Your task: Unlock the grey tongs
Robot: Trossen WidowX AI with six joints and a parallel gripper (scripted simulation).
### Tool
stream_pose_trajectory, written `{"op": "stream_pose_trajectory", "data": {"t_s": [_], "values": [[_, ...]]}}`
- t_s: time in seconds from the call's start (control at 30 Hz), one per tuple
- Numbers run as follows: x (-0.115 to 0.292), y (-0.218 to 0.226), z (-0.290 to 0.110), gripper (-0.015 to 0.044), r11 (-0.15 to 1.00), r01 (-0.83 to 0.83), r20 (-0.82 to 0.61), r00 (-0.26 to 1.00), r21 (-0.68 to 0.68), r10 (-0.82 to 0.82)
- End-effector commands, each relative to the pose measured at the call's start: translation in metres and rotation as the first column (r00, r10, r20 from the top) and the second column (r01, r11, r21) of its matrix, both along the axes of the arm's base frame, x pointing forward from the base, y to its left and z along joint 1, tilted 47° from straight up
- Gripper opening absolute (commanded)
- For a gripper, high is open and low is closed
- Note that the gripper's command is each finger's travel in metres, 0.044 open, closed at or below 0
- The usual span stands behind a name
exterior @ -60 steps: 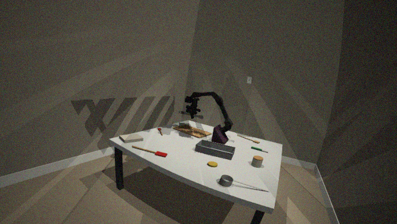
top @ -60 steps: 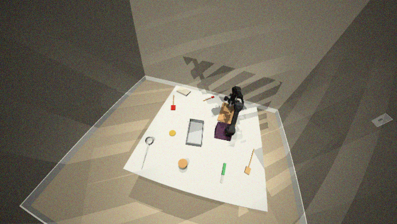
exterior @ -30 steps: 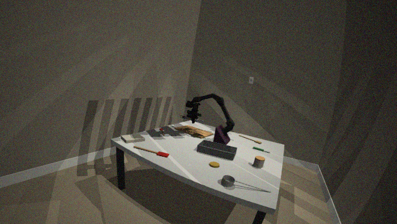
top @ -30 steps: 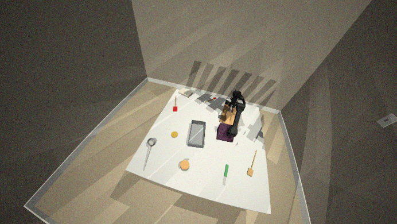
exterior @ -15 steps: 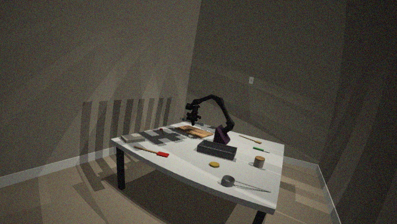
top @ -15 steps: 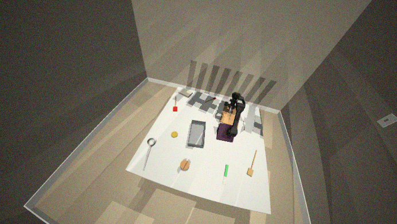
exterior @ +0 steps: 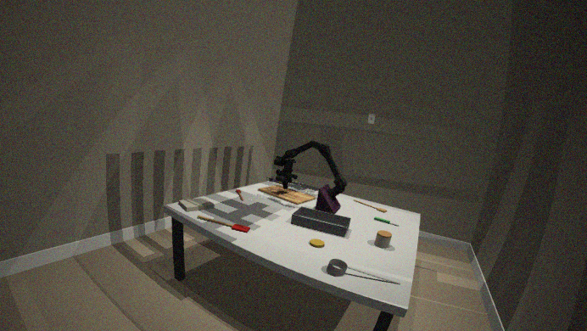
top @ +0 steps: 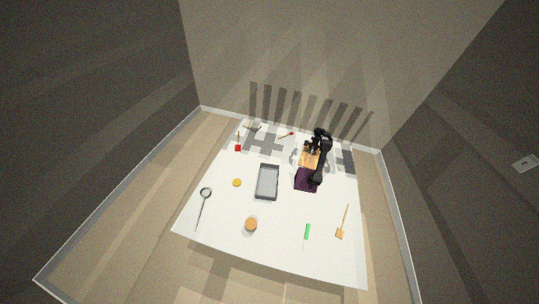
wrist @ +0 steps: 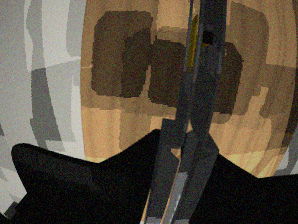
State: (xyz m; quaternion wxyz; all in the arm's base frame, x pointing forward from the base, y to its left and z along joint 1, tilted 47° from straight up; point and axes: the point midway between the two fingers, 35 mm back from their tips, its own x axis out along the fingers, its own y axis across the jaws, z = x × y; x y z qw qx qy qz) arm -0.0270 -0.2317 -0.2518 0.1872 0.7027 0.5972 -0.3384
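Top view: my gripper (top: pixel 310 147) hangs over the wooden board (top: pixel 309 159), at about 1 o'clock from the roasting tin (top: pixel 267 182), which has nothing across it.

Exterior view: the grey tongs (exterior: pixel 285 182) are held roughly level in my claw, just above the board.

Wrist view: I'm clamped on the tongs near the hinge, arms running away toward 12 o'clock and looking close together. That's my worry: if they're not unlocked, I'd lay them down shut. Letting go while they're still in the air could also tip them off the board's edge.
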Motion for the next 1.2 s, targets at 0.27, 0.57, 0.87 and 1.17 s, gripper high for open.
{"op": "stream_pose_trajectory", "data": {"t_s": [0.27, 0.57, 0.87, 1.17], "values": [[0.001, 0.008, -0.005, -0.0097, 1.0, 0.0, 0.0, 1.0, 0.004, 0.0], [0.001, 0.008, -0.005, 0.0139, 1.0, 0.0, 0.0, 1.0, 0.004, 0.0], [0.001, 0.008, -0.005, 0.0375, 1.0, 0.0, 0.0, 1.0, 0.004, 0.0], [-0.011, -0.002, 0.002, 0.044, 1.0, 0.006, -0.003, 1.0, -0.007, -0.006]]}}
